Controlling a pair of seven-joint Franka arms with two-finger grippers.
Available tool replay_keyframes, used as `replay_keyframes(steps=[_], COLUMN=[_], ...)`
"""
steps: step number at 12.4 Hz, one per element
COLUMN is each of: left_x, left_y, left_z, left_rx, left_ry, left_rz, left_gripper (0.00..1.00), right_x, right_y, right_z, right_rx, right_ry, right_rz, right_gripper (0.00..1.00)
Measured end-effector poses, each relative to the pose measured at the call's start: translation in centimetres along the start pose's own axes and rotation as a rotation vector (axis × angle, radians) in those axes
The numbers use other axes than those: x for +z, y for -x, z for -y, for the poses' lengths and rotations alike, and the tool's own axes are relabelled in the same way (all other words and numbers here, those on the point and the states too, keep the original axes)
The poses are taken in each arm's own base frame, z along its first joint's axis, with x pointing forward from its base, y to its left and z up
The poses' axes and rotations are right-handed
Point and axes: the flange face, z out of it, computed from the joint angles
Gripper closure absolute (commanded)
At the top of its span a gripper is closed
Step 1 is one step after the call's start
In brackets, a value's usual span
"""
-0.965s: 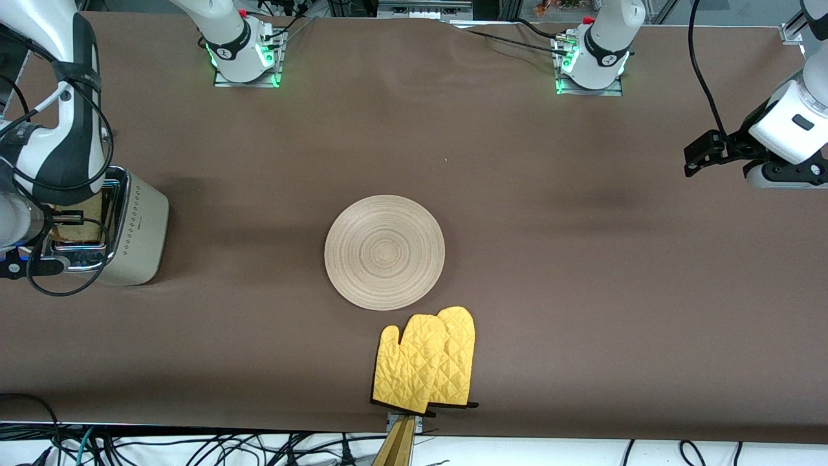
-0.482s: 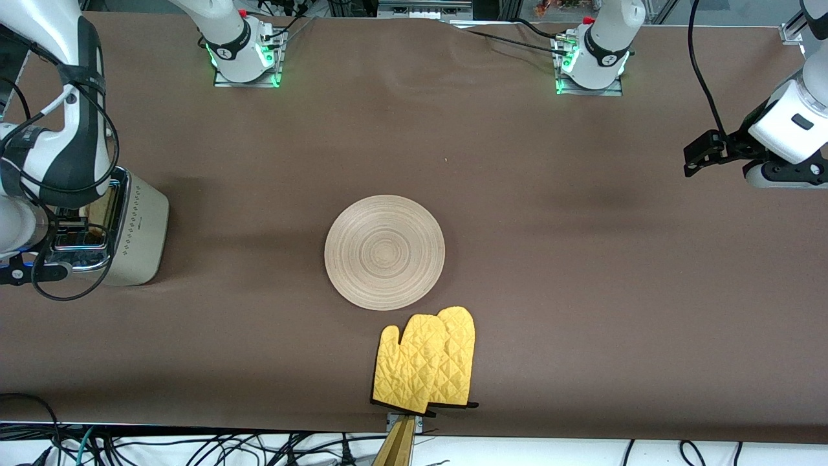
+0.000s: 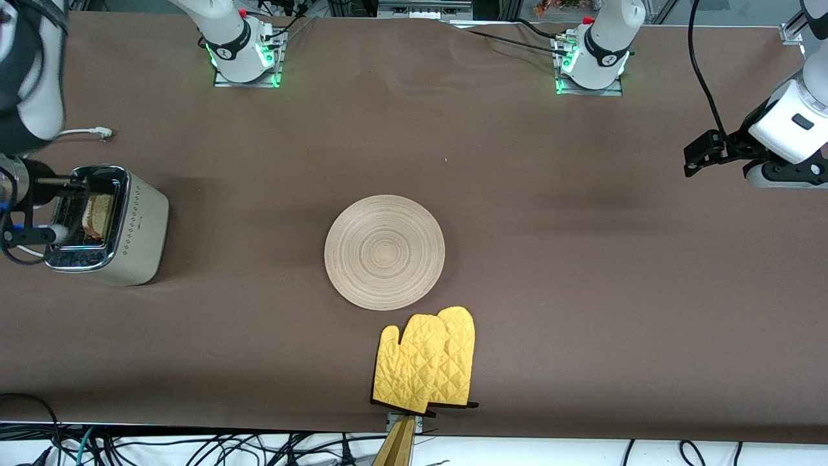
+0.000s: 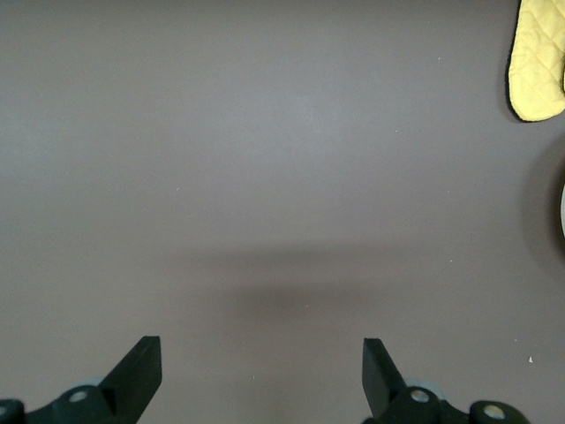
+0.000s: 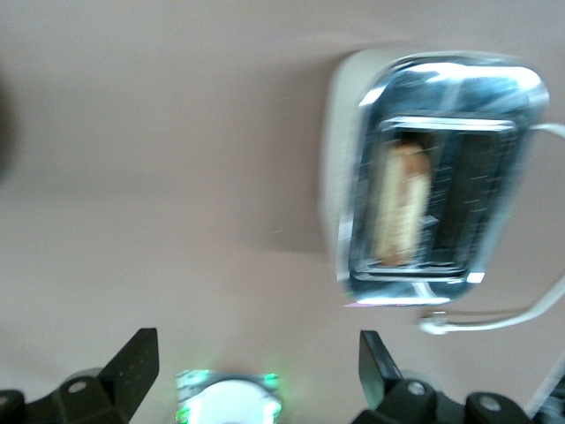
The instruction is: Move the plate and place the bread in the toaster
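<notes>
The cream-white toaster stands at the right arm's end of the table. The bread stands in one of its slots, and both show in the right wrist view, the toaster and the bread. My right gripper is open and empty, raised above the toaster's outer edge; its open fingers show clear of the toaster in its wrist view. The light-wood plate lies empty mid-table. My left gripper waits open and empty over the left arm's end, also seen in its wrist view.
A pair of yellow oven mitts lies just nearer the front camera than the plate; one also shows in the left wrist view. The toaster's white cord trails on the table toward the right arm's base.
My right gripper has let go of the bread, which now sits lower in the toaster slot, and has lifted up and away from the toaster. The left arm has not moved.
</notes>
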Motion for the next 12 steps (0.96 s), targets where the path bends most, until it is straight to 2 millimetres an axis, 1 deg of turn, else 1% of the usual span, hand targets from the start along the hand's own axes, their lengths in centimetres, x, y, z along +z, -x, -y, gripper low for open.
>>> replay_keyframes(steps=[1,3,4,5,6,7,8,9,11,12], left_x=[0.0,0.0,0.0,0.0,0.0,0.0,0.0,0.0,-0.1,-0.1], left_y=[0.0,0.0,0.0,0.0,0.0,0.0,0.0,0.0,0.0,0.0], left_z=[0.0,0.1,0.2,0.1,0.1,0.1,0.1,0.1,0.1,0.1], left_rx=[0.0,-0.002,-0.003,-0.002,-0.002,-0.002,-0.002,-0.002,-0.002,-0.002], left_ry=[0.0,0.0,0.0,0.0,0.0,0.0,0.0,0.0,0.0,0.0], left_rz=[0.0,0.0,0.0,0.0,0.0,-0.001,-0.001,-0.001,-0.001,-0.002], left_gripper=[0.0,0.0,0.0,0.0,0.0,0.0,0.0,0.0,0.0,0.0], right_x=[-0.4,-1.5,-2.3,-2.9,-3.1,-2.9,-2.6,-2.4,-2.9,-3.3], right_y=[0.4,0.6,0.9,1.1,1.2,1.6,2.3,3.1,5.4,6.6], right_z=[0.5,1.5,2.6,4.4,5.8,6.6,6.6,5.7,3.8,3.5], right_rx=[-0.012,-0.032,-0.045,-0.041,-0.027,-0.017,-0.009,0.003,0.03,0.034], right_ry=[-0.034,-0.043,-0.036,-0.027,-0.019,-0.016,-0.017,-0.021,-0.032,-0.034], right_rz=[-0.003,-0.026,-0.043,-0.074,-0.123,-0.163,-0.186,-0.203,-0.241,-0.25], right_gripper=[0.0,0.0,0.0,0.0,0.0,0.0,0.0,0.0,0.0,0.0])
